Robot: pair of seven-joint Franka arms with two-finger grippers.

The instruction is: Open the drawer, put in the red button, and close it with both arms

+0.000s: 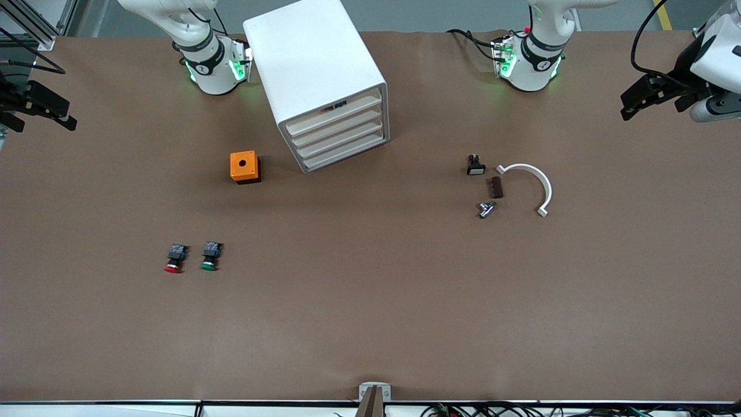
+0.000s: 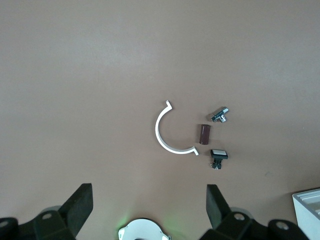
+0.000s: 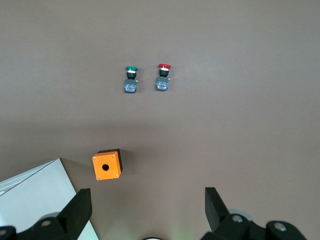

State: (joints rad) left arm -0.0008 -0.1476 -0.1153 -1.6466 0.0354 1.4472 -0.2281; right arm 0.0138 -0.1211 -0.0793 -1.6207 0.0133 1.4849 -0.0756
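Front view: drawer closed | red button on table beside green button | left gripper wide, empty | right gripper wide, empty

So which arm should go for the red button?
Probably the right: the red button lies toward its end of the table, in its wrist view. Right pincer and left pincer both hang open.

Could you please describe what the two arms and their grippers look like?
Both arms are glossy white with black joint bands, green lights glowing at their bases and black cables trailing nearby. The left gripper and the right gripper are dark, angular two-finger units; each wrist view shows blocky black fingers spread wide.
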